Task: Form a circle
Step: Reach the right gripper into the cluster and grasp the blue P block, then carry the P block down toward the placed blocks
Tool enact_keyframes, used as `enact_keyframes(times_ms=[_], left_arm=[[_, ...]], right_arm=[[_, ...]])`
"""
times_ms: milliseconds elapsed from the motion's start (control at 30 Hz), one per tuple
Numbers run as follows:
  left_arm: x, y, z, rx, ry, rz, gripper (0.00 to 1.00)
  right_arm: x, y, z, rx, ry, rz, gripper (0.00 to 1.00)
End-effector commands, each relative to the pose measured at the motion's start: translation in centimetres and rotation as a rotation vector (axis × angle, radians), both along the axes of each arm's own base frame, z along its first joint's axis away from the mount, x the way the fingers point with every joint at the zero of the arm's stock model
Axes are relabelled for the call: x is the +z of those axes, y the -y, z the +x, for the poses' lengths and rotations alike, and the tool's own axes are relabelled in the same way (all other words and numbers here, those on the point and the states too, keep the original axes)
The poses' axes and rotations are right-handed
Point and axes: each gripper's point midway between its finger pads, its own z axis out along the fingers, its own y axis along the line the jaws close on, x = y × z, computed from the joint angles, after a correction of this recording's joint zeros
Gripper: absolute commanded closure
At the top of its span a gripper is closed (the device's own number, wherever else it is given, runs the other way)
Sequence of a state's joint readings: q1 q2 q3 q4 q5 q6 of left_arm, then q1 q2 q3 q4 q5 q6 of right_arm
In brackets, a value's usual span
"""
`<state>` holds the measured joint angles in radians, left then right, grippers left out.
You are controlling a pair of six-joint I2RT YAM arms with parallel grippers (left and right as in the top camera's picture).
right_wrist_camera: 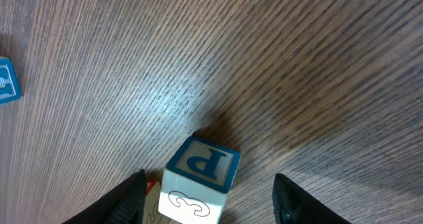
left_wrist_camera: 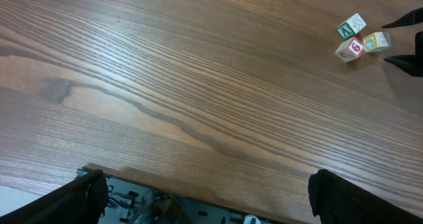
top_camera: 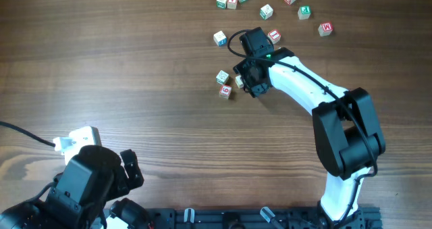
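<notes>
Clump: three whitish cubes point(top_camera: 227, 84) lie close together near the middle of the worktop point(top_camera: 121, 87); they make a tight group and no ring.
Marks: one cube shows a green sign point(left_wrist_camera: 350, 28), one a red 6 point(left_wrist_camera: 351, 47), and one a blue P on one face and a 3 on another.
Right hand: the right hand point(right_wrist_camera: 208, 187) is low at the side of the clump toward the right edge and partly open. Its fingers point(right_wrist_camera: 129, 197) stand on both sides of the P cube point(right_wrist_camera: 200, 163) with a gap on each side, so it has hold of nothing.
Left hand: the left hand point(left_wrist_camera: 208, 197) is wide open and empty, near the near left corner.
Loose cubes: the loose cubes point(top_camera: 266, 11) are scattered toward the far edge, right of the middle, and two lie closer to the right arm point(top_camera: 304, 84).
</notes>
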<state>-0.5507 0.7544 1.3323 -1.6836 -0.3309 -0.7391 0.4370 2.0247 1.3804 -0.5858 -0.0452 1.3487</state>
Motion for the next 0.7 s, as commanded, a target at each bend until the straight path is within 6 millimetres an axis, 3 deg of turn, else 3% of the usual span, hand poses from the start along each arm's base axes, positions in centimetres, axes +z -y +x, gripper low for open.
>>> enact_keyframes(times_ms=[0, 200, 533, 667], left_arm=[[-0.05, -0.06, -0.04, 0.015, 0.000, -0.007, 0.00], [-0.05, -0.06, -0.04, 0.015, 0.000, -0.007, 0.00], [-0.05, -0.06, -0.04, 0.015, 0.000, -0.007, 0.00], [-0.05, -0.06, -0.04, 0.015, 0.000, -0.007, 0.00]], right_arm=[[-0.62, -0.26, -0.29, 0.021, -0.013, -0.003, 0.39], [-0.65, -0.35, -0.32, 0.024, -0.004, -0.020, 0.40], [-0.54, -0.87, -0.22, 0.031, 0.015, -0.028, 0.51], [-0.50, -0.57, 0.05, 0.023, 0.025, -0.039, 0.44]])
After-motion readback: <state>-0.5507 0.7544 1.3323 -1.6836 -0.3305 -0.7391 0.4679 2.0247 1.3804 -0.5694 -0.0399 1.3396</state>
